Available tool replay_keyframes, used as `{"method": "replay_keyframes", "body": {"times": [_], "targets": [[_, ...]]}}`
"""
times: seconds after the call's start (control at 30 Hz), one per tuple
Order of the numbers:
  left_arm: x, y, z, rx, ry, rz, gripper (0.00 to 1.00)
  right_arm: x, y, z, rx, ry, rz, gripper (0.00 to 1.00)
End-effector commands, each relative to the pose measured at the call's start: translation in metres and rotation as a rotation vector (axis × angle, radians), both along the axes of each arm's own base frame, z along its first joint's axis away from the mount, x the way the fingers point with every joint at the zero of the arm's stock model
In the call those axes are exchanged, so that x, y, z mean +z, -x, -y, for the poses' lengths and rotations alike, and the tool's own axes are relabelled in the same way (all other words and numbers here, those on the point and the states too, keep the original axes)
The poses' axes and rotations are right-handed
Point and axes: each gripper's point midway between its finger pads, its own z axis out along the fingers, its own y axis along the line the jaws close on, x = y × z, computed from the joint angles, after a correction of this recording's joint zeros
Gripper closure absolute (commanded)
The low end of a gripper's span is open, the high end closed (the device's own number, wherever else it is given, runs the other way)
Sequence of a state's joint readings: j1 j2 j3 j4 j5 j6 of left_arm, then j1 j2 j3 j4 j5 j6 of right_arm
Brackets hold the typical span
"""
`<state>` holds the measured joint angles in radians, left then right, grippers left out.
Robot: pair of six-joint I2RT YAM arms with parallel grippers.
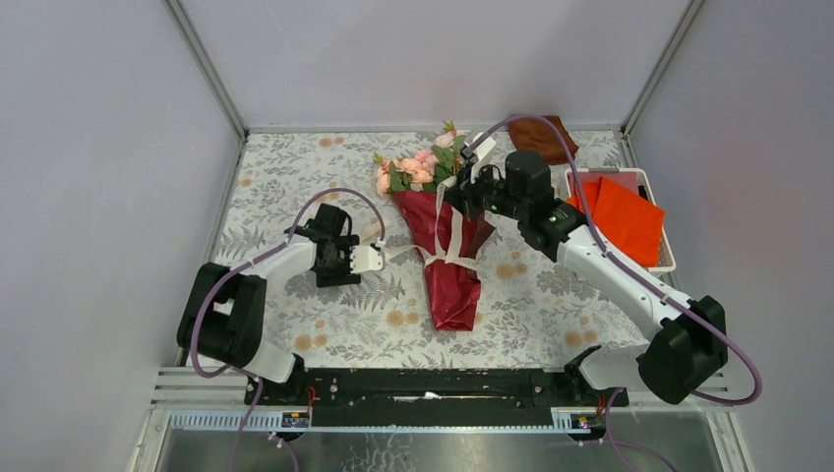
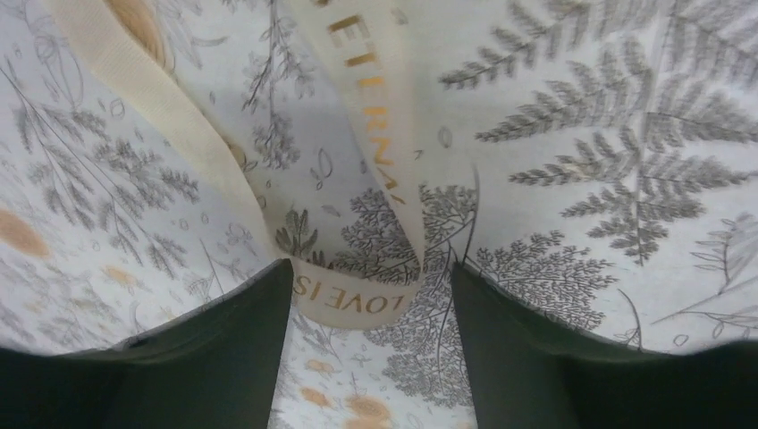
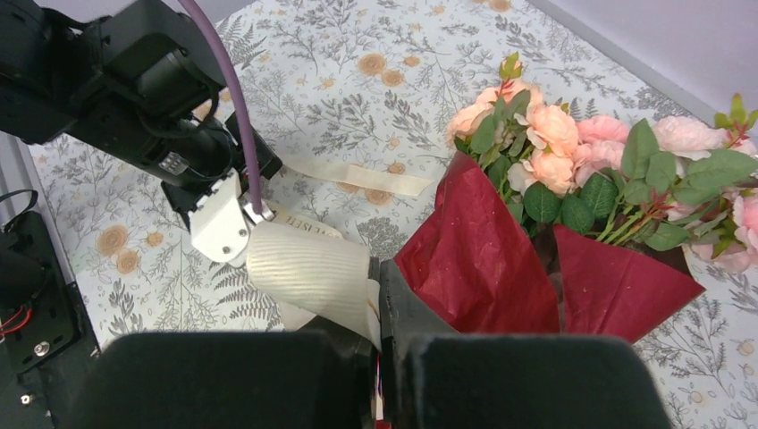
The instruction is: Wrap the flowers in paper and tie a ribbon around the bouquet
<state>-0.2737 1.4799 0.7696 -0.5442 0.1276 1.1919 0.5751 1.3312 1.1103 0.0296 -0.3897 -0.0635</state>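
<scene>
Two hands are seen over the patterned table point(image 1: 285, 187). At the left, the left hand point(image 1: 377, 258) is held apart, with a loop of the ribbon point(image 2: 353, 299) (gold-lettered) lying between its fingers. The bouquet point(image 1: 450, 285) is laid mid-table, with the flowers point(image 1: 413, 169) at the far end. The right hand point(image 1: 460, 192) is clamped on the ribbon.

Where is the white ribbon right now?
In the top view the ribbon lies across the red paper round the flowers, and one end trails left into the open jaws of the left gripper.
</scene>
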Motion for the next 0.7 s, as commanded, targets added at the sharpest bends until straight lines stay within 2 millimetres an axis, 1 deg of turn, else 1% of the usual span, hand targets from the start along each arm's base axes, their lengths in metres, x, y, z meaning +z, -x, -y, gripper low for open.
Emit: {"method": "replay_keyframes", "body": {"times": [0.0, 0.07, 0.1, 0.13, 0.23, 0.5, 0.57, 0.6, 0.63, 0.67], "targets": [[-0.023, -0.008, -0.013, 0.004, -0.080, -0.011, 0.48, 0.033, -0.016, 0.004, -0.058, -0.014, 0.079, 1.00], [-0.026, -0.002, -0.011, 0.009, -0.065, -0.031, 0.78, 0.033, -0.019, 0.004, -0.066, -0.014, 0.076, 1.00], [-0.027, 0.000, -0.009, 0.008, -0.053, -0.037, 0.95, 0.034, -0.019, 0.003, -0.066, -0.014, 0.075, 1.00], [-0.027, 0.002, -0.007, 0.014, -0.034, -0.039, 1.00, 0.035, -0.021, 0.002, -0.065, -0.016, 0.071, 1.00], [-0.024, 0.005, 0.000, 0.025, 0.011, -0.032, 1.00, 0.033, -0.022, -0.001, -0.056, -0.013, 0.058, 1.00], [-0.005, -0.010, 0.009, 0.113, 0.081, 0.034, 1.00, 0.035, -0.028, -0.010, -0.037, -0.026, 0.043, 1.00], [0.000, -0.021, 0.010, 0.174, 0.101, 0.078, 1.00, 0.036, -0.033, -0.019, -0.026, -0.044, 0.029, 1.00], [0.004, -0.031, 0.009, 0.219, 0.110, 0.117, 1.00, 0.044, -0.039, -0.029, -0.014, -0.069, 0.030, 1.00], [0.007, -0.041, 0.006, 0.266, 0.112, 0.160, 1.00, 0.050, -0.049, -0.041, -0.010, -0.066, 0.017, 1.00], [0.008, -0.051, -0.005, 0.312, 0.097, 0.202, 1.00, 0.049, -0.065, -0.040, -0.058, -0.013, -0.027, 1.00]]}}
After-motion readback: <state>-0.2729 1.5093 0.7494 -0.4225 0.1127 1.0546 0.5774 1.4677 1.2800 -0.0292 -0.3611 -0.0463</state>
